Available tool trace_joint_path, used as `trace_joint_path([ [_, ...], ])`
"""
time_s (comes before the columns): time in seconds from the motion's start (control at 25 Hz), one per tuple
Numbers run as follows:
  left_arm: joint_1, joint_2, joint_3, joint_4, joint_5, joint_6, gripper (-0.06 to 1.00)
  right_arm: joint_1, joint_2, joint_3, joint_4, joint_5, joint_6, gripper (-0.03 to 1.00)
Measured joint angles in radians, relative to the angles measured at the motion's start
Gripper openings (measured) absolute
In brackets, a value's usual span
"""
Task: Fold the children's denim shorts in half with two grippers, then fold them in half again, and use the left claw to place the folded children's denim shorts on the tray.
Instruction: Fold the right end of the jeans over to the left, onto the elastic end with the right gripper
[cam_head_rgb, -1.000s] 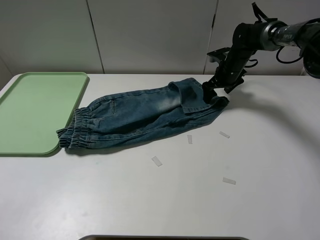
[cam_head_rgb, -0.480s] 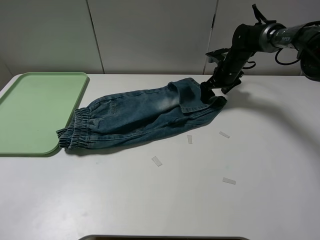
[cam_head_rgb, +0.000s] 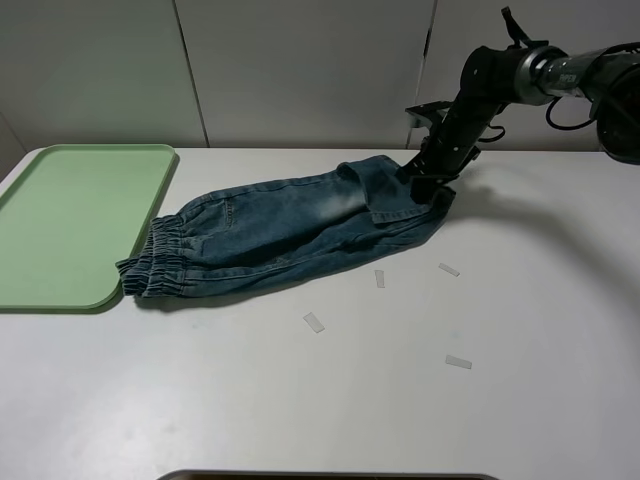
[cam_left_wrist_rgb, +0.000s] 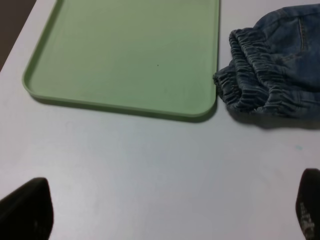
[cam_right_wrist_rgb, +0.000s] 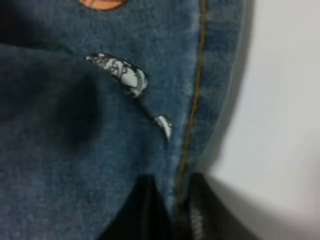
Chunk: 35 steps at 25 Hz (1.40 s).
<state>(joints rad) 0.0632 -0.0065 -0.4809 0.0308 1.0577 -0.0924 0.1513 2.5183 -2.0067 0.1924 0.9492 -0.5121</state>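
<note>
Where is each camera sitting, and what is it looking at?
Exterior high: mounted up high, it looks down on the table, tray and children's denim shorts. Only the right arm and right end effector show.
Left wrist: it rides the left wrist, facing the tray and the waistband. The left end effector shows two dark tips, wide apart.
Right wrist: it rides the right wrist, very close to the denim. The right end effector pinches its edge.
Shared: the exterior high and left wrist views both show the tray beside the waistband.

exterior high: way up, looking down on the whole table (cam_head_rgb: 300, 400)
left wrist: low over tray (cam_left_wrist_rgb: 120, 50) corner and shorts (cam_left_wrist_rgb: 270, 75) waistband
right wrist: right up against the denim
shared: shorts, all three
</note>
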Motion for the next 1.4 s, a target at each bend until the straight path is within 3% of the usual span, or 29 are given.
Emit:
trace_joint_path([
  [0.04, 0.0, 0.0, 0.0, 0.0, 0.0, 0.0, 0.96, 0.002, 0.001, -0.002, 0.012, 0.02, -0.015, 0.08],
  [0.12, 0.0, 0.0, 0.0, 0.0, 0.0, 0.0, 0.96, 0.002, 0.001, -0.003, 0.016, 0.029, -0.02, 0.01],
  [0.4, 0.0, 0.0, 0.0, 0.0, 0.0, 0.0, 0.96, 0.003, -0.009, -0.003, -0.002, 0.037, -0.007, 0.01],
  [0.6, 0.0, 0.0, 0.0, 0.0, 0.0, 0.0, 0.96, 0.006, -0.051, 0.014, -0.158, 0.151, 0.073, 0.01],
  [1.0, 0.0, 0.0, 0.0, 0.0, -0.001, 0.0, 0.96, 0.003, -0.244, 0.021, -0.391, 0.245, 0.229, 0.01],
  [1.4, 0.0, 0.0, 0.0, 0.0, -0.001, 0.0, 0.96, 0.003, -0.377, 0.021, -0.48, 0.27, 0.278, 0.01],
])
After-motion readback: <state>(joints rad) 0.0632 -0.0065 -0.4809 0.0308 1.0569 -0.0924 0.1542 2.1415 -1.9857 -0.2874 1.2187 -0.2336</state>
